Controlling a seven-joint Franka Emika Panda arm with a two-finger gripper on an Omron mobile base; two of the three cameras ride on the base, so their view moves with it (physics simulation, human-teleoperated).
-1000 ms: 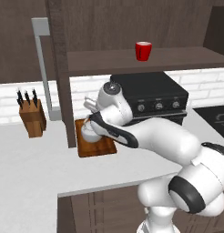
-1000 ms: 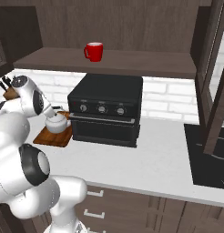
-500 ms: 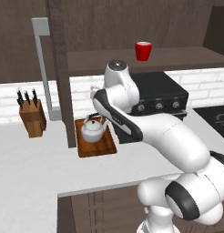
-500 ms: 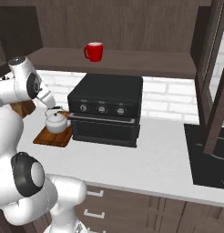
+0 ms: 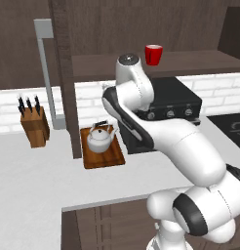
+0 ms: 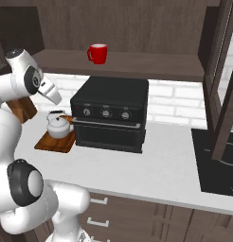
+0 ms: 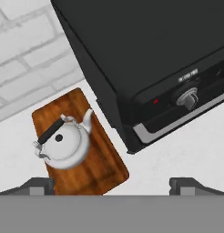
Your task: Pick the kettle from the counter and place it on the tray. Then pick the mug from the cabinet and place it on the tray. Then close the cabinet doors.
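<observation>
Kettle (image 5: pixel 101 138) sits on the tray (image 5: pixel 103 156) on the counter (image 6: pixel 161 165), so go for the mug (image 6: pixel 97 53) on the cabinet (image 6: pixel 137 64) shelf. Your fingers (image 7: pixel 37 185) are open wide and hold nothing. Lift up high over the oven (image 6: pixel 111 111), then come in level at the mug.

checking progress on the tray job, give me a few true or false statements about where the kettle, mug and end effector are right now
1. The kettle sits on the tray. True.
2. The mug is on the tray beside the kettle. False: it stands on the cabinet shelf above the black oven.
3. The end effector is shut on the kettle's handle. False: it is open and holds nothing, with the kettle apart from it.
4. The tray lies on the counter next to the oven. True.
5. A knife block stands on the counter. True.
</observation>
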